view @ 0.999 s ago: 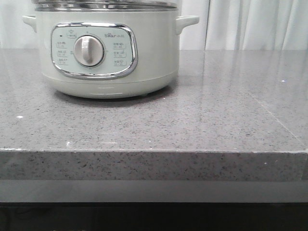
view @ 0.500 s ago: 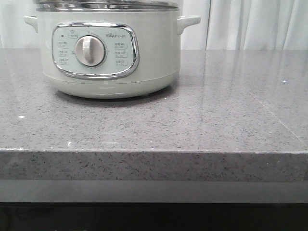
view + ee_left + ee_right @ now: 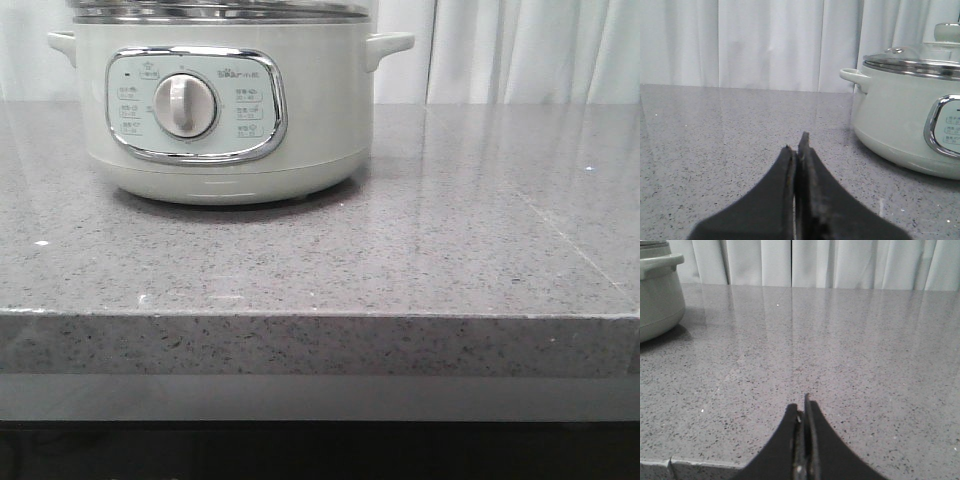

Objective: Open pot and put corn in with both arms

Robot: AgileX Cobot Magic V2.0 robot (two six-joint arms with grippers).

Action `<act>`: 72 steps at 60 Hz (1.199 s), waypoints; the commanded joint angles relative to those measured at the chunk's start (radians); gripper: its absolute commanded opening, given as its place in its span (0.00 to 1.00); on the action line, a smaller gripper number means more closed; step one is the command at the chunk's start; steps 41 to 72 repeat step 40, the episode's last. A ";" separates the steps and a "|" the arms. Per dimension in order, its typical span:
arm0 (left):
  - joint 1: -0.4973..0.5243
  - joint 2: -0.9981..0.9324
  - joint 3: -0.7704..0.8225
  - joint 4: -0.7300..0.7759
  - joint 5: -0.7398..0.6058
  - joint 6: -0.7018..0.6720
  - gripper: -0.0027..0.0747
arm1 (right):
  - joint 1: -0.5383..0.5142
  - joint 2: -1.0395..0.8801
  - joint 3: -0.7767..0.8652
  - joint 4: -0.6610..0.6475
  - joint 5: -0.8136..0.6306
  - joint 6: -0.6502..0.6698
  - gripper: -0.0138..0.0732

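1. Stretching across the whole scene is the grey speckled counter (image 3: 420, 260), with white curtains (image 3: 530, 50) hanging behind its far edge.
2. The pot (image 3: 225, 110) stands on the left part of the counter in the front view, with the chrome-framed panel and its round dial (image 3: 185, 105) turned toward the robot. The lid (image 3: 912, 62) with steel rim sits on the pot, so it is closed.
3. The left gripper (image 3: 799, 145) is low over the counter, its two black fingers pressed together with nothing between them. From its wrist view the pot is ahead and off to one side, well apart from the fingertips, and one small handle (image 3: 854, 76) points toward the bare counter.
4. The right gripper (image 3: 802, 407) is also closed and holds nothing, near the front edge of the counter. The pot appears only at the border of its wrist view, well apart from the fingers.
5. I cannot see the corn in any view.
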 commanded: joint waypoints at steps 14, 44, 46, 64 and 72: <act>0.002 -0.015 0.012 -0.007 -0.082 -0.004 0.01 | -0.046 -0.021 -0.011 -0.005 -0.081 -0.011 0.02; 0.002 -0.015 0.012 -0.007 -0.082 -0.004 0.01 | -0.046 -0.021 -0.011 -0.005 -0.081 -0.011 0.02; 0.002 -0.015 0.012 -0.007 -0.082 -0.004 0.01 | -0.046 -0.021 -0.011 -0.005 -0.081 -0.011 0.02; 0.002 -0.015 0.012 -0.007 -0.082 -0.004 0.01 | -0.046 -0.021 -0.011 -0.005 -0.081 -0.011 0.02; 0.002 -0.015 0.012 -0.007 -0.082 -0.004 0.01 | -0.046 -0.021 -0.011 -0.005 -0.081 -0.011 0.02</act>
